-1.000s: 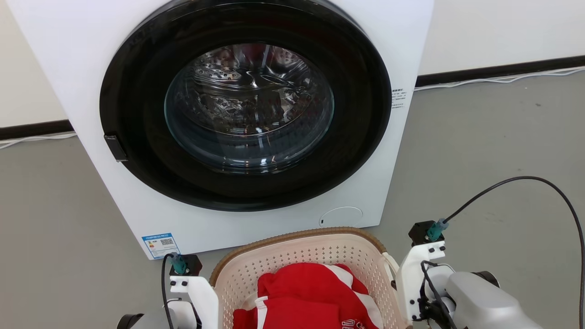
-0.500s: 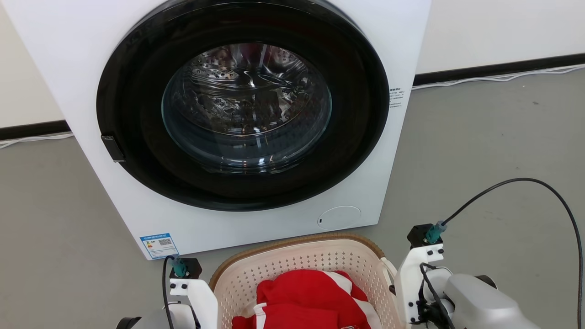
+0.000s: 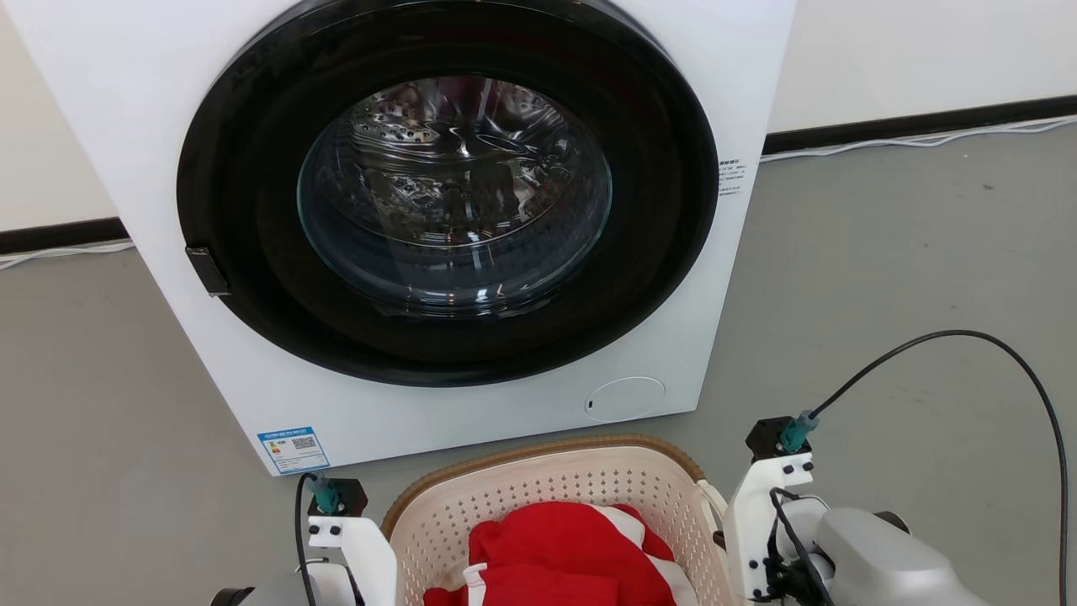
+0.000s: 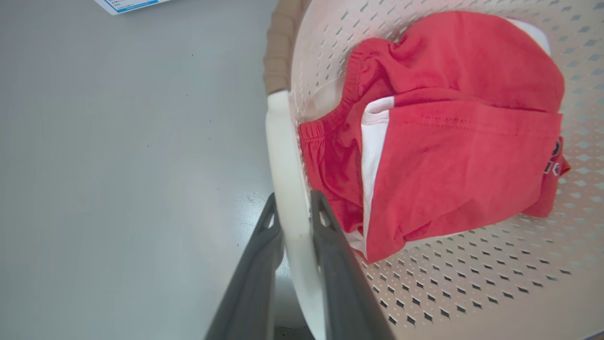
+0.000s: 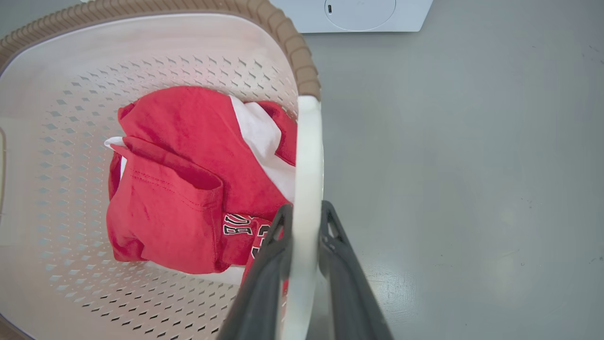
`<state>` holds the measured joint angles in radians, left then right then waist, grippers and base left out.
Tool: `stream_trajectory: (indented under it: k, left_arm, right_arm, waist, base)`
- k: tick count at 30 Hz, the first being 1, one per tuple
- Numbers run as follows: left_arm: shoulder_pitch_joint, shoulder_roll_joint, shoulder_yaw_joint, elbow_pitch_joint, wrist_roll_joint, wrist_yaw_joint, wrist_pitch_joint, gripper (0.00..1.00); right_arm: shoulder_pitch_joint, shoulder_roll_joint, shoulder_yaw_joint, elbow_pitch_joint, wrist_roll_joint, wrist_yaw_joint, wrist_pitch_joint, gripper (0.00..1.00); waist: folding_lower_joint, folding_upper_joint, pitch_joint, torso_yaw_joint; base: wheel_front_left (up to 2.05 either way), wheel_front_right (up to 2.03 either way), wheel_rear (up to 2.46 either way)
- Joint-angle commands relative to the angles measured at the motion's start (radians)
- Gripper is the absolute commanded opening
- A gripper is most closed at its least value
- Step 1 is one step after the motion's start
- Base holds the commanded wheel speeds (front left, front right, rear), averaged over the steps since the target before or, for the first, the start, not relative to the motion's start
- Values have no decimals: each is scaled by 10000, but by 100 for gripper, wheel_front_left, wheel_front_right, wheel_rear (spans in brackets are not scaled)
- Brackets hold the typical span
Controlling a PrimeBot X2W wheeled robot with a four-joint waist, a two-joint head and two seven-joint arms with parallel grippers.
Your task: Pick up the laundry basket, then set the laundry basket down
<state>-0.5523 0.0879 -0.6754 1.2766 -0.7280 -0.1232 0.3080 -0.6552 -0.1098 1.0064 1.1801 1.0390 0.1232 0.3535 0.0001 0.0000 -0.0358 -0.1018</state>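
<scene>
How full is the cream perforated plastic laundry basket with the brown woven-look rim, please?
Partly full: the laundry basket holds crumpled red-and-white clothing, and much of its perforated bottom shows bare.

The left claw (image 4: 294, 194) and right claw (image 5: 306, 205) have long dark-grey fingers (image 4: 255, 274), cut out near the tips. Behind each sits a white bracket (image 3: 761, 513) with black screws (image 3: 339, 530), a teal plug (image 3: 791, 431) and black cable (image 3: 959, 332); then, on the right, a silver forearm (image 3: 883, 555).

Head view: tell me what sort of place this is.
Probably a laundry area, maybe a bare test room: a white front-loading washing machine stands on a grey floor, and a laundry basket with a red jersey in it is just in front.
</scene>
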Motion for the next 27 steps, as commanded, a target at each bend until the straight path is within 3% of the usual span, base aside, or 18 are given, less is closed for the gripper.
stream_trajectory:
  k: [1, 27]
  left_arm:
    - [-292, 182, 87, -120, 43, -75, -18, 0]
    - [-400, 260, -297, -33, -290, -75, -66, 0]
  right_arm:
    - [-108, 139, 106, -229, 105, 75, -108, 0]
    - [-196, 122, 632, -155, 621, 75, -283, 0]
  waist:
    - [0, 0, 7, -5]
    - [0, 0, 74, -20]
  base:
    - [0, 0, 0]
    - [0, 0, 0]
